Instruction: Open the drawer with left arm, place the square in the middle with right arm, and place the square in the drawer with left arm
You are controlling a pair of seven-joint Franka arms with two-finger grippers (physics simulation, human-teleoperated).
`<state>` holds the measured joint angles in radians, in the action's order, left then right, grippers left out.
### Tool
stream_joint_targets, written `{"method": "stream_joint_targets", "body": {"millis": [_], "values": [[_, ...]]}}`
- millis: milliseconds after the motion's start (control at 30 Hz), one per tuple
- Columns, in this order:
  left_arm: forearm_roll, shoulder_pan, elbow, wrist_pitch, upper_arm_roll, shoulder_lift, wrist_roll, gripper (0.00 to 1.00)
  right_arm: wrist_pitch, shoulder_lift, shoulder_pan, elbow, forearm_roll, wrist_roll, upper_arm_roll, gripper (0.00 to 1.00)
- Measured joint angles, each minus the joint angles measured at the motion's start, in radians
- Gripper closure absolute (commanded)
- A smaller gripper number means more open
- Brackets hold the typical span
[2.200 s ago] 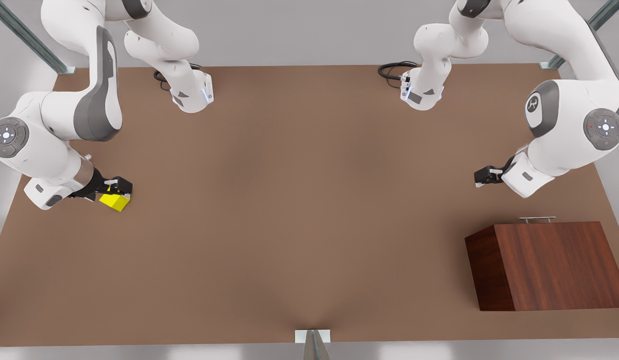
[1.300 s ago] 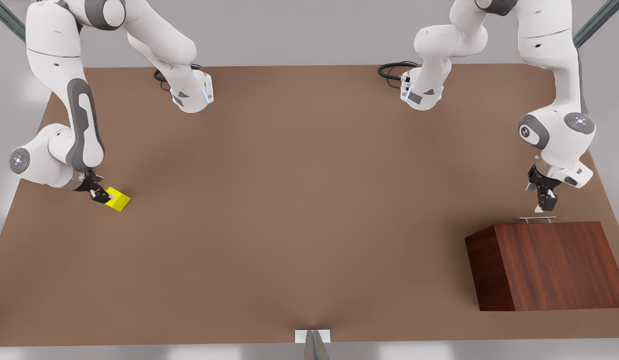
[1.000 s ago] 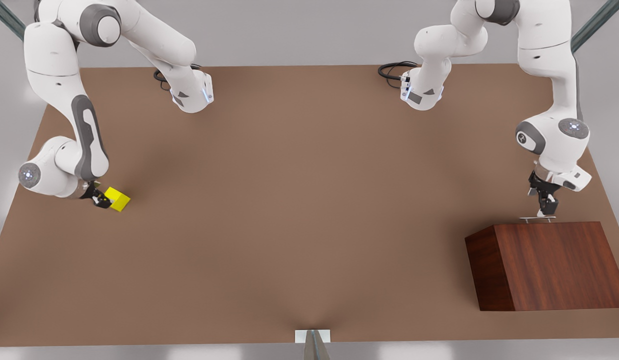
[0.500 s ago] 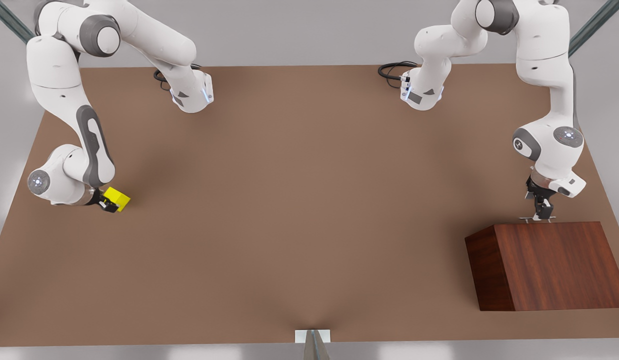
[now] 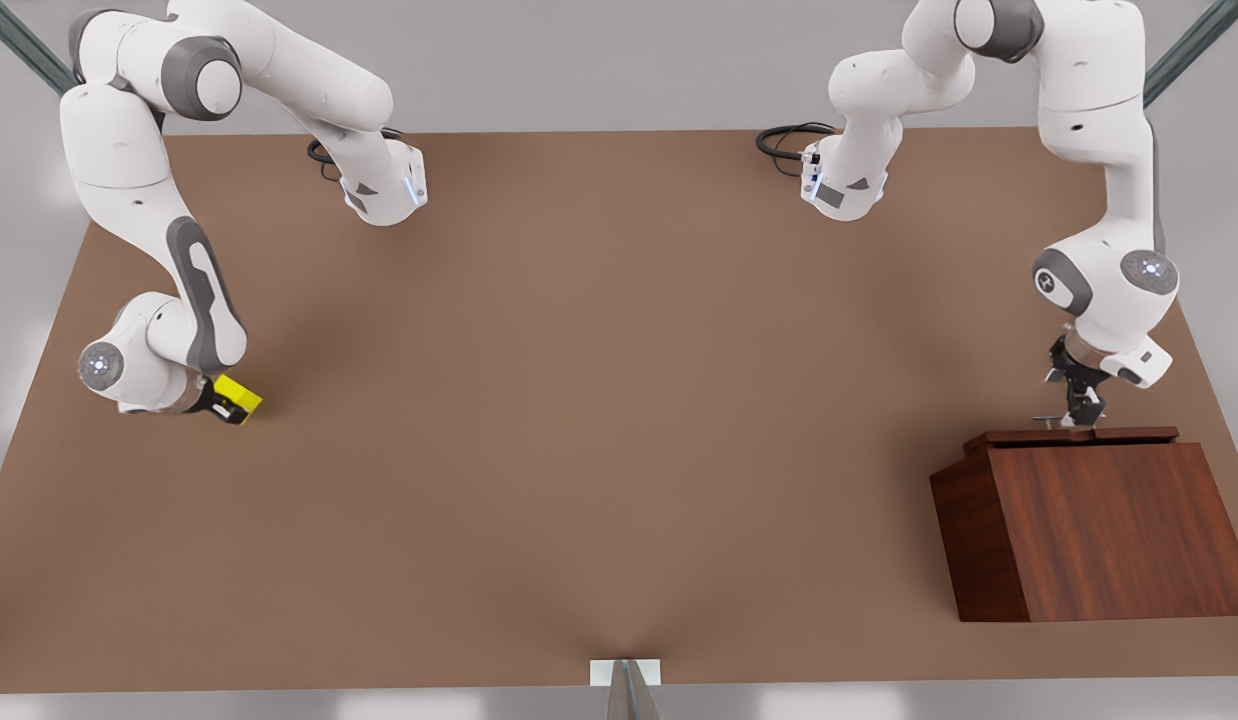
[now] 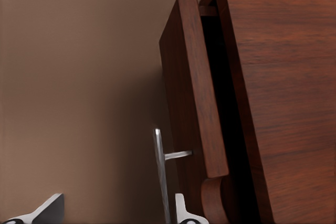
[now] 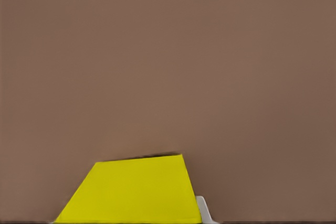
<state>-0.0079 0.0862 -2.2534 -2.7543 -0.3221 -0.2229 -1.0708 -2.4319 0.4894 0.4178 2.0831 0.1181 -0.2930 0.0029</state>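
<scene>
The square (image 5: 241,399) is a small yellow cube on the table at the front view's left; it also lies close under the right wrist camera (image 7: 134,190). My right gripper (image 5: 217,408) is down at the square, touching its near side. At the front view's right stands the wooden cabinet (image 5: 1099,530). Its drawer (image 5: 1069,437) is slid out a little, leaving a dark gap (image 6: 215,77). My left gripper (image 5: 1079,410) is at the silver handle (image 6: 160,171), open, with one fingertip (image 6: 181,208) between bar and drawer front. The middle (image 5: 619,400) is bare brown tabletop.
Both arm bases (image 5: 384,190) (image 5: 844,185) stand at the far edge of the table, with a black cable (image 5: 789,140) beside each. A small metal bracket (image 5: 626,672) sits at the near edge. The cabinet is close to the table's right edge.
The left gripper came down onto the handle and the drawer has slid out a little. The right gripper dropped lower onto the square, which has stayed where it was.
</scene>
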Motion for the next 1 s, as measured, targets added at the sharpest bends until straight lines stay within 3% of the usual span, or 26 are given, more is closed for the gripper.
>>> {"method": "stream_joint_targets", "body": {"millis": [100,233,367,467,500,667,800,933,1000], "values": [[0.007,0.001,0.000,0.014,-0.001,0.008,0.000,0.00,0.036,-0.016,-0.001,-0.006,0.000,-0.007,0.003,0.30],[0.019,0.001,0.000,0.089,-0.001,0.033,0.000,0.00,0.180,-0.085,-0.001,-0.066,-0.003,-0.017,0.072,0.30],[0.042,0.005,0.002,0.113,-0.008,0.048,0.000,0.00,0.381,-0.091,-0.003,-0.257,-0.007,-0.055,0.248,0.30],[0.057,0.002,0.000,0.145,-0.009,0.059,-0.001,0.00,0.499,-0.088,-0.010,-0.341,-0.007,-0.317,0.445,0.30],[0.060,0.002,0.000,0.145,-0.009,0.057,-0.001,0.00,0.506,-0.088,-0.058,-0.362,-0.007,-0.398,0.463,0.30],[0.068,0.003,0.000,0.167,-0.008,0.062,-0.001,0.00,0.562,0.014,-0.454,-0.603,-0.013,-0.957,0.462,0.30],[0.080,0.003,0.000,0.210,-0.009,0.075,-0.003,0.00,0.541,0.247,-0.749,-0.873,0.035,-1.262,0.420,0.30],[0.092,0.003,0.000,0.257,-0.009,0.089,-0.005,0.00,0.446,0.425,-0.949,-1.006,0.069,-1.602,0.364,0.30],[0.095,0.003,0.000,0.272,-0.009,0.089,-0.004,0.00,0.411,0.449,-0.965,-0.993,0.069,-1.671,0.364,0.30]]}}
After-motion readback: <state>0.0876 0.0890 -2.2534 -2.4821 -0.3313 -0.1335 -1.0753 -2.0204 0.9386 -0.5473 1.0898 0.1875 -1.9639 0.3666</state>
